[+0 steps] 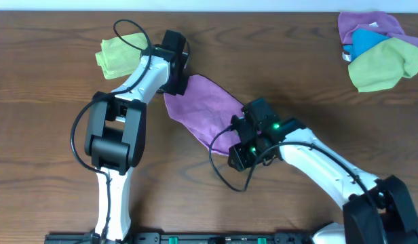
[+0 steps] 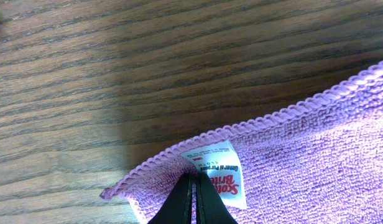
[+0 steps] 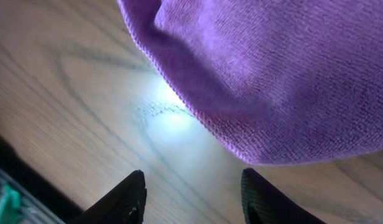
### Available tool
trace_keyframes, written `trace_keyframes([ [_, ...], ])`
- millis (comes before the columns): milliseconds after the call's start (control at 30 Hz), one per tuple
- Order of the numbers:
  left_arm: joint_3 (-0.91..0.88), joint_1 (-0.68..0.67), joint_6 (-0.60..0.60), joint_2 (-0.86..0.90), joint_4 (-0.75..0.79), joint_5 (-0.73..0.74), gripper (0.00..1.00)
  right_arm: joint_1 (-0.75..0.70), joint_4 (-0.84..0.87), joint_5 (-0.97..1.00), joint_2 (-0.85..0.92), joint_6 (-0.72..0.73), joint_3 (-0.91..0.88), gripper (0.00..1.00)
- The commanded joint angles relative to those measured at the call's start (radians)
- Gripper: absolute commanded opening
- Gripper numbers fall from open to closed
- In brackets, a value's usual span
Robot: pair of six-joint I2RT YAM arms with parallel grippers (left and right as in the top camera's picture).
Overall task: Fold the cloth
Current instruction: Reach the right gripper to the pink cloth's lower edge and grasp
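The table (image 1: 46, 135) under me is dark brown wood with long streaks of grain running across it, matt in most places. Under my right wrist it shows a pale glare patch. Along the near edge sits a black rail.

The cloth (image 1: 202, 108) lies near the middle of the table, between my 2 arms, as a long slanted shape running from upper left to lower right. It is magenta-purple with a fine looped pile, and a raised stitched hem runs along its edge. A small white tag (image 2: 222, 171) with printed lettering is sewn in at 1 corner.

My left pincer (image 2: 193, 193) is pressed shut, its 2 dark tips meeting on that corner of the cloth, right beside the tag.

My right pincer (image 3: 193, 177) stands open, with bare wood showing between its 2 black fingers (image 3: 126, 196). It has hold of nothing. A rounded bulge of the cloth hangs just beyond the tips.

A folded lime-green cloth (image 1: 117, 55) lies behind my left arm. In the far right corner is a soft heap: a lavender cloth (image 1: 368, 26), a blue cloth (image 1: 366, 42) and another green cloth (image 1: 385, 64).
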Motion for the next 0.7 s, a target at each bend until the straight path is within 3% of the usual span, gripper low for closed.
trace_keyframes([
  [0,0.0,-0.004,0.0,0.023,-0.012,0.006,0.06,0.048,-0.003,0.118,-0.001,-0.056,0.012,0.49],
  [233,0.0,-0.004,0.0,0.023,-0.01,0.016,0.06,0.196,-0.043,0.587,-0.001,-0.166,0.105,0.58],
  [333,0.0,-0.004,0.0,0.023,-0.007,0.016,0.06,0.245,-0.038,0.591,-0.001,-0.203,0.107,0.54],
  [667,0.0,-0.003,0.0,0.023,0.02,0.016,0.06,0.332,-0.13,0.608,0.013,-0.23,0.106,0.57],
])
